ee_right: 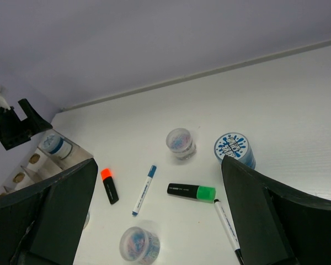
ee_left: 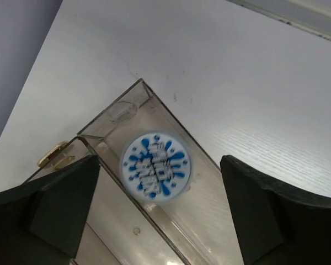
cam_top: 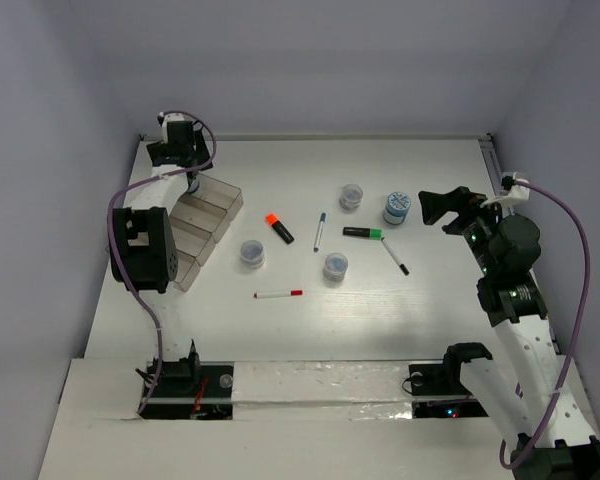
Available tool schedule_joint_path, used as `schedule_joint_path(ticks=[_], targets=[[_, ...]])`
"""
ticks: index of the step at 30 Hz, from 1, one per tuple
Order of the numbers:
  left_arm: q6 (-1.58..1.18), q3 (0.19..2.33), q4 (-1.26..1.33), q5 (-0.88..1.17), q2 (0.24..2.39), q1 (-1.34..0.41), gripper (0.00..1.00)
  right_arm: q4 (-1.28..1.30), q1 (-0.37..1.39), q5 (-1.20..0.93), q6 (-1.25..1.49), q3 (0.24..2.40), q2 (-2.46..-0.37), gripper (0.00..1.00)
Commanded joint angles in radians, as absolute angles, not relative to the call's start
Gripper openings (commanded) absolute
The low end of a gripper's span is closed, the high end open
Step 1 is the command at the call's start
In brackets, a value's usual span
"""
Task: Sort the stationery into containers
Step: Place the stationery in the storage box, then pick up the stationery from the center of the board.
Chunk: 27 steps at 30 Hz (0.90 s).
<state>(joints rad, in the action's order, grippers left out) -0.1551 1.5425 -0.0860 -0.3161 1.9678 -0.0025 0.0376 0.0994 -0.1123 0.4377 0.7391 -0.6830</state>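
Left gripper (ee_left: 165, 205) is hovering over the organiser tray (cam_top: 210, 226) at the table's (cam_top: 430, 310) far-left corner, fingers standing wide, gripping nothing. 1 blue-topped jar (ee_left: 156, 171) is sitting in the tray's far-end compartment. Right gripper (cam_top: 428, 208) is hanging wide open and empty near the right edge, beside another blue-topped jar (cam_top: 397, 208).

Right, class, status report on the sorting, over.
Open left gripper over organiser; right gripper open, hovering. One blue-topped jar in far compartment. Four loose jars, three pens, two highlighters unsorted. No obstruction seen.
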Motion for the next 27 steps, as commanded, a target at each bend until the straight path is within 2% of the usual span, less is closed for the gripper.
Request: schedule_joint_path(ticks=[1, 3, 7, 11, 12, 19, 27], targets=[[-0.19, 1.586, -0.02, -0.269, 1.846, 0.005, 0.93, -0.003, 0.106, -0.109, 0.43, 0.758, -0.686, 1.0], [-0.196, 1.603, -0.023, -0.258, 1.827, -0.008, 0.97, -0.003, 0.106, -0.109, 0.43, 0.758, -0.686, 1.0], [-0.195, 1.632, -0.043, -0.242, 1.775, -0.087, 0.96, -0.003, 0.106, -0.103, 0.428, 0.761, -0.675, 1.0], [-0.166, 1.738, -0.092, -0.199, 1.782, -0.291, 0.96, -0.003, 0.106, -0.084, 0.431, 0.761, -0.652, 1.0], [-0.15, 1.803, -0.104, -0.19, 1.811, -0.384, 0.96, 0.027, 0.106, -0.068, 0.431, 0.761, -0.637, 1.0], [-0.186, 2.015, -0.135, -0.095, 2.006, -0.684, 0.97, 0.072, 0.106, 0.026, 0.433, 0.791, -0.532, 1.0], [-0.173, 2.195, -0.104, -0.094, 2.235, -0.867, 0.99, 0.179, 0.106, 0.025, 0.433, 0.887, -0.453, 1.0]])
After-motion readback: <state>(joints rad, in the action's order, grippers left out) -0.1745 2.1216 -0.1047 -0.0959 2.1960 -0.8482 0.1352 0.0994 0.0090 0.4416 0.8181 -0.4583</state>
